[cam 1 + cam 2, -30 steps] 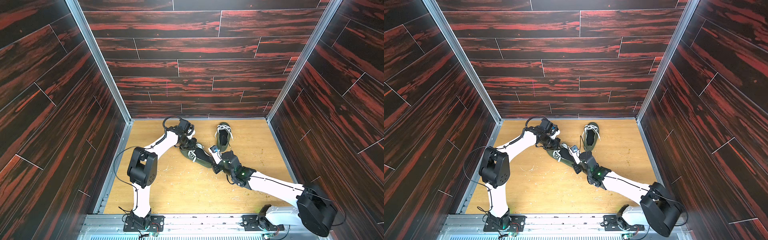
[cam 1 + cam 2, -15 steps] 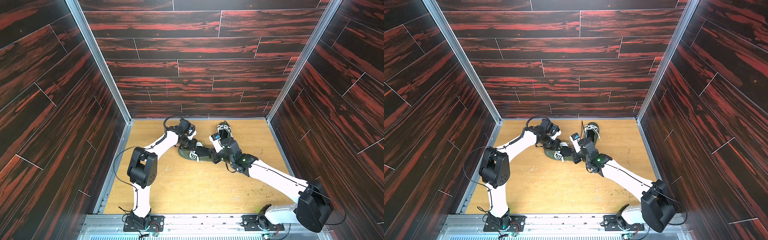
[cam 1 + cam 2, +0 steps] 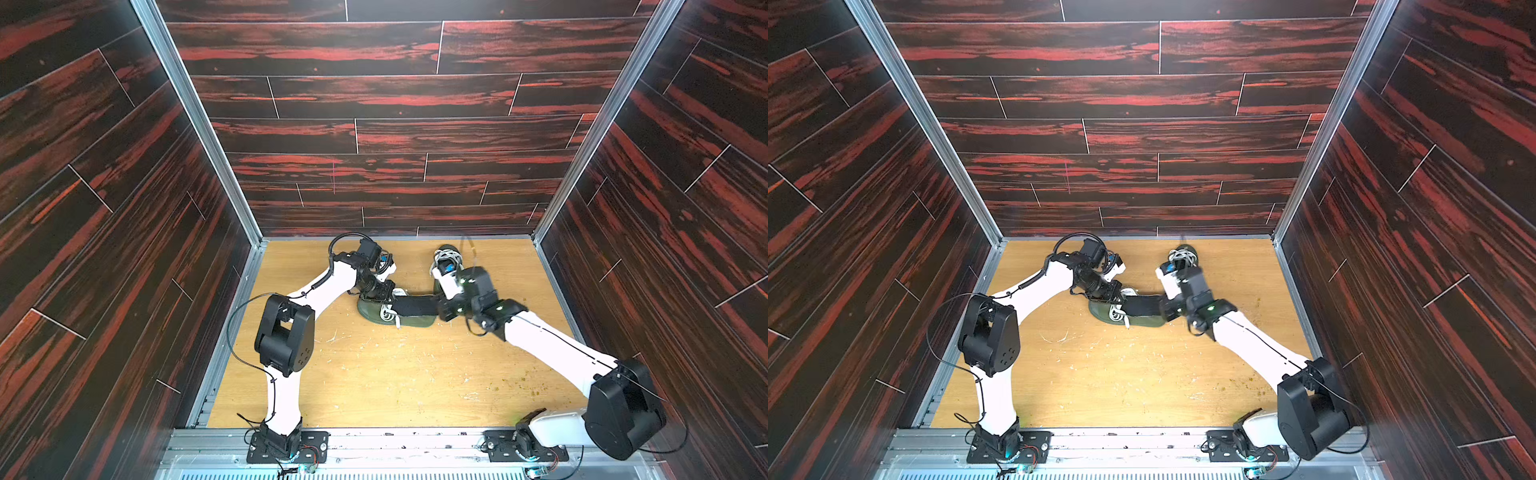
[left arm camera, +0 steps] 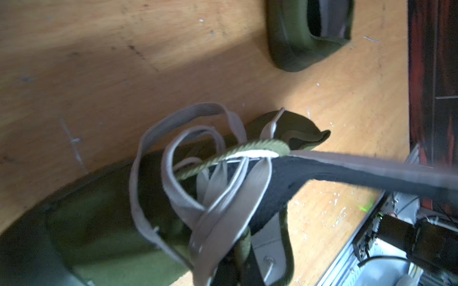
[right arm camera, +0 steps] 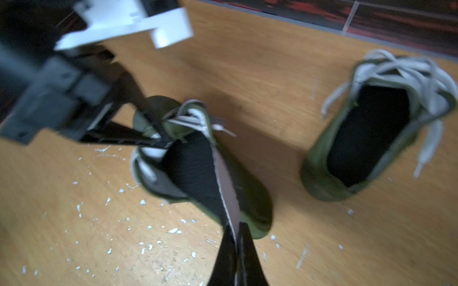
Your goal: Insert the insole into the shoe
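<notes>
Two green shoes (image 5: 250, 198) (image 5: 319, 183), one loose black insole (image 5: 193, 170), two robot arms (image 3: 286, 332) (image 3: 552, 345)

Shoe: olive-green lace-up shoe (image 5: 247, 198), matt, napped, suede-like cloth.
Insole: flat black insole (image 5: 193, 168), fuzzy matt top, smooth grey-brown underside.
Laces: flat off-white woven laces (image 4: 223, 222), dull cloth.
Other shoe: 2nd olive-green shoe (image 5: 319, 183), same matt nap, dark cloth lining.
Tabletop: light tan wooden board (image 3: 374, 374), smooth, faint sheen, scratched, dotted with white flecks.
Walls: dark red-and-black wood-grain panels (image 3: 374, 95), smooth, slightly glossy.
Frame: silver metal corner rails (image 3: 196, 120), satin.
Arms: white plastic shells (image 3: 548, 336), smooth and glossy; black joint housings (image 3: 286, 336), matt.
</notes>
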